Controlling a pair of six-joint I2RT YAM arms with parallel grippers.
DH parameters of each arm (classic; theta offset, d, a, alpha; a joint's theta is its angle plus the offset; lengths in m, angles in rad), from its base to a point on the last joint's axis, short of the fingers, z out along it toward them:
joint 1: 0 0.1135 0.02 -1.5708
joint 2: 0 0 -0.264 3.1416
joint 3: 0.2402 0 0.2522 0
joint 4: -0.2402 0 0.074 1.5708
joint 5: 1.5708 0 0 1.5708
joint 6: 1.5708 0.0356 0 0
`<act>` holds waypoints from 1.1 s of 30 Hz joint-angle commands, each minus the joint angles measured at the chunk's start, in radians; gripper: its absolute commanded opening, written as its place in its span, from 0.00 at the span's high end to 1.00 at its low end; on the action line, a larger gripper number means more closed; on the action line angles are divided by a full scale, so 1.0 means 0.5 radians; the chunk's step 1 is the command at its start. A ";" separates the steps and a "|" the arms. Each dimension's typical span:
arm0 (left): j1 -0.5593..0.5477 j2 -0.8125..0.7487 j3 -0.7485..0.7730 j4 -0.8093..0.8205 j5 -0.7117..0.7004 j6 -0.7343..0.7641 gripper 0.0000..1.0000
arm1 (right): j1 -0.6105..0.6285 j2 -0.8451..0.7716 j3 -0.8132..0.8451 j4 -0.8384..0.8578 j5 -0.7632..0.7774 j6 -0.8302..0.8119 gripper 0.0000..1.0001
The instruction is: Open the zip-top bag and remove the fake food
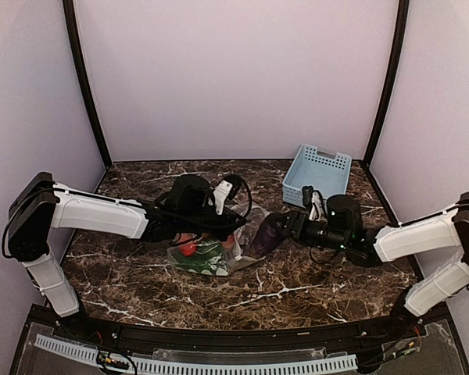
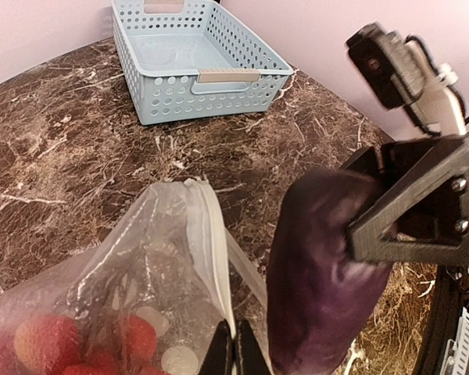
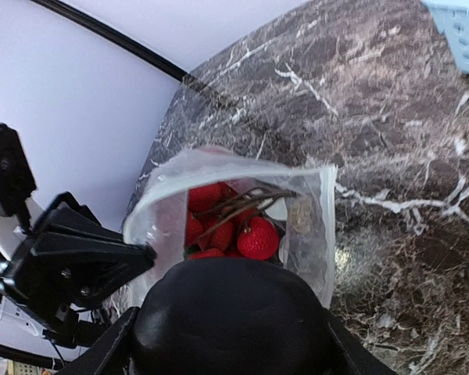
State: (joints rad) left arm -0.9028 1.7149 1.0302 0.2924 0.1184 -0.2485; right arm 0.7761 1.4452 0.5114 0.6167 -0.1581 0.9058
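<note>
The clear zip-top bag (image 1: 219, 262) lies mid-table with its mouth open toward the right. My left gripper (image 2: 234, 355) is shut on the bag's white zip rim (image 2: 211, 250), holding one side up. Inside are red round balls (image 3: 219, 223), and green pieces (image 1: 211, 254) show in the top view. My right gripper (image 3: 227, 348) is shut on the dark purple eggplant (image 2: 320, 273), held just outside the bag's mouth. The eggplant also shows in the top view (image 1: 262, 234) and fills the bottom of the right wrist view (image 3: 227, 312).
A light-blue slotted basket (image 1: 316, 173) stands empty at the back right of the marble table (image 1: 297, 289). It also shows in the left wrist view (image 2: 195, 58). Pale walls enclose the table on three sides.
</note>
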 commanded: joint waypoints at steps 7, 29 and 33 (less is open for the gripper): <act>0.020 -0.040 -0.050 0.021 0.004 -0.021 0.99 | -0.261 -0.605 0.247 -0.606 0.416 -0.569 0.49; 0.022 -0.076 -0.039 0.009 -0.006 -0.001 0.99 | -1.147 0.370 1.169 -0.680 0.152 -0.851 0.50; 0.022 -0.084 -0.048 0.008 -0.004 0.003 0.99 | -1.169 0.638 1.308 -0.626 0.034 -0.810 0.50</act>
State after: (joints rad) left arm -0.8986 1.7149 1.0237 0.2974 0.1192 -0.2550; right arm 0.2020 1.6749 1.0973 0.2539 -0.0578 0.4946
